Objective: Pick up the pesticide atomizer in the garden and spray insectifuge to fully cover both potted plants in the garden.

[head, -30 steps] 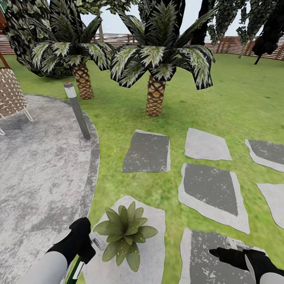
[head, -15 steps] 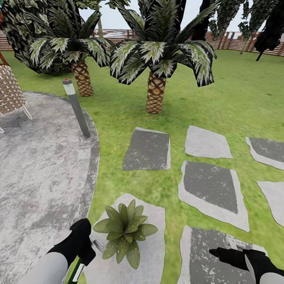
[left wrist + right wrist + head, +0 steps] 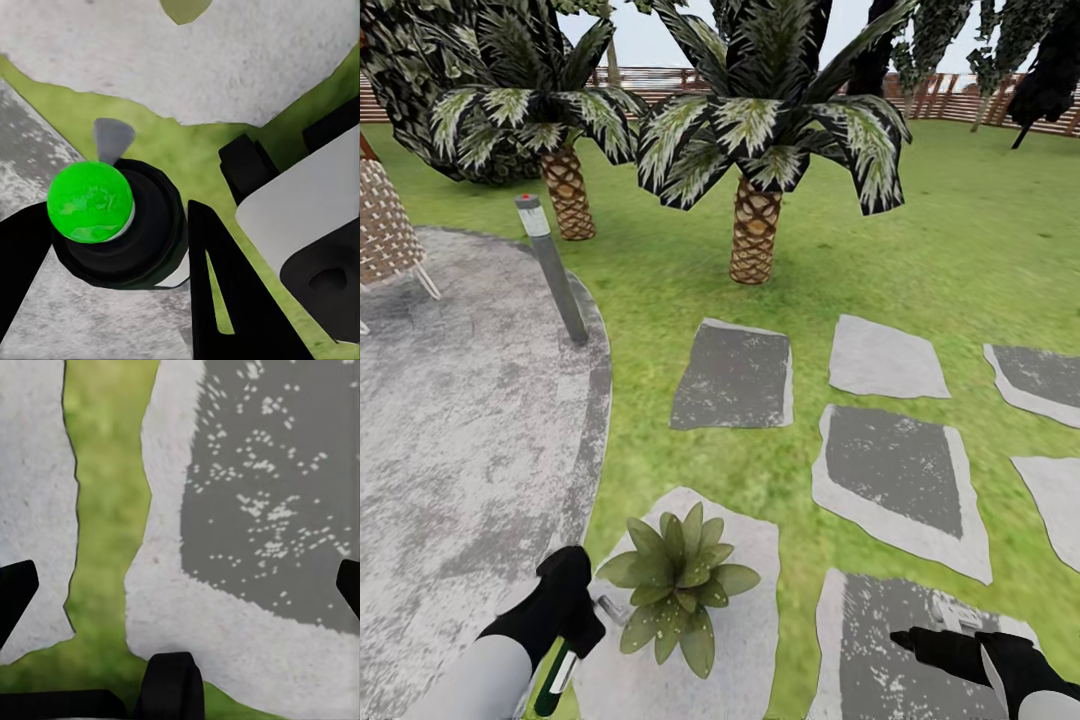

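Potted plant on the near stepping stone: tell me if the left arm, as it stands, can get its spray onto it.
Probably yes. The left gripper holds the atomizer right beside the potted plant, and nothing stands between them.

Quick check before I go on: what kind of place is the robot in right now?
A garden, outdoors: green lawn with grey stepping stones, palms, a round paved patio and a wooden fence at the back. One potted plant stands on a stone.
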Controlling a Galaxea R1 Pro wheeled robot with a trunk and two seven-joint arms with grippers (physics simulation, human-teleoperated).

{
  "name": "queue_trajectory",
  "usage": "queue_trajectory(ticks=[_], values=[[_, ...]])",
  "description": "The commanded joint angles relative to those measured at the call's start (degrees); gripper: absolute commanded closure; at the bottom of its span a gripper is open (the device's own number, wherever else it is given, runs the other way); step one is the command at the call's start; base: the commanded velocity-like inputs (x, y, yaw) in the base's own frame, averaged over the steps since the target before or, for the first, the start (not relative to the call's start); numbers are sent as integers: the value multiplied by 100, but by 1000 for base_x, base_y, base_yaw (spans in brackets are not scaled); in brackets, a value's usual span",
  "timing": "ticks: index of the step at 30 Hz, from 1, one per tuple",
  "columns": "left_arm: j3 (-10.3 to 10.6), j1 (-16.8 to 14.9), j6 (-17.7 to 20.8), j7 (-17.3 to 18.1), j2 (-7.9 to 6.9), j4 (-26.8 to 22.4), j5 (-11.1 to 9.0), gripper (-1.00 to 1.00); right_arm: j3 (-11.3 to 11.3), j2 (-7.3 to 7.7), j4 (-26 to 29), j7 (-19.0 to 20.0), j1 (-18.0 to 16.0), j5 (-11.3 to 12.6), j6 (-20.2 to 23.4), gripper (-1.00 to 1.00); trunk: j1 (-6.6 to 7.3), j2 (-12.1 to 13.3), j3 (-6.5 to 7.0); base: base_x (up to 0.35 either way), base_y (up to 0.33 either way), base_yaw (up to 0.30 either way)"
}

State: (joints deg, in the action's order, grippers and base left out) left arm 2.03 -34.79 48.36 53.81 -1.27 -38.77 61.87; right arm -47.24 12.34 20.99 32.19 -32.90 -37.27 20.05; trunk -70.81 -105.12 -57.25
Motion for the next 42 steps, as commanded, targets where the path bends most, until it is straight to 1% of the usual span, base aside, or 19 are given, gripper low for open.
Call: queue_trajectory(ticks=[1,5,8,11,15,28,33,34,38,41,42], values=[[19,-7,24,58,-4,-66,44,100,-48,-4,11,40,-6,-43,25,-100,1,-2,-14,0,0,0],[17,-28,37,60,-4,-150,44,100,-48,-4,9,34,-6,-43,25,-100,1,-2,-47,0,0,0],[10,-43,41,66,-14,-405,44,100,-48,-4,10,33,-6,-43,25,-100,1,-2,-53,0,0,0],[8,-45,41,68,-21,-524,44,100,-48,-4,11,28,-6,-43,25,-100,1,-2,-54,0,16,0],[8,-46,41,69,-22,-542,44,100,-48,-4,11,32,-6,-43,25,-100,1,-2,-54,0,249,-115],[0,-46,41,60,-22,-544,44,100,-48,-4,11,33,-6,-43,25,-100,1,-2,-54,0,291,-270],[3,-46,41,54,-31,-544,54,100,-48,-4,11,29,-6,-43,25,-100,1,-2,-54,0,105,-82],[4,-46,41,53,-49,-544,55,100,-48,-4,11,31,-6,-43,25,-100,1,-2,-54,0,15,-10],[8,-46,41,59,-267,-536,53,100,-48,-4,11,31,-6,-43,25,-100,1,-2,-54,0,4,-2],[3,-46,41,58,-391,-535,53,100,-48,-4,11,33,-6,-43,25,-100,1,-2,-54,0,0,0],[4,-46,41,56,-408,-535,53,100,-48,-4,11,31,-6,-43,25,-100,1,-2,-54,0,0,0]])
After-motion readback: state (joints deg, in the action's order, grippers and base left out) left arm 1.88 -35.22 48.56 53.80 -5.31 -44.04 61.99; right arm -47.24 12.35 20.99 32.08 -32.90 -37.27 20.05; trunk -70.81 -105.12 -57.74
